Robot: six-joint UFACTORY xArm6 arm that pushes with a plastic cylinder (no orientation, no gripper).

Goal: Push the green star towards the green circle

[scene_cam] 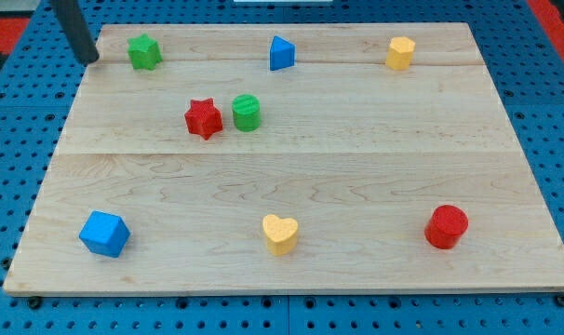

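The green star (144, 52) lies near the top left corner of the wooden board (356, 167). The green circle (247, 113) stands lower and to the right of it, close beside the red star (204, 119). My tip (90, 60) is at the board's top left edge, a short way left of the green star and not touching it. The rod rises out of the view's top.
A blue triangle (281, 53) is at the top middle and a yellow hexagon (400, 53) at the top right. A blue cube (104, 234), a yellow heart (280, 234) and a red cylinder (446, 227) lie along the bottom.
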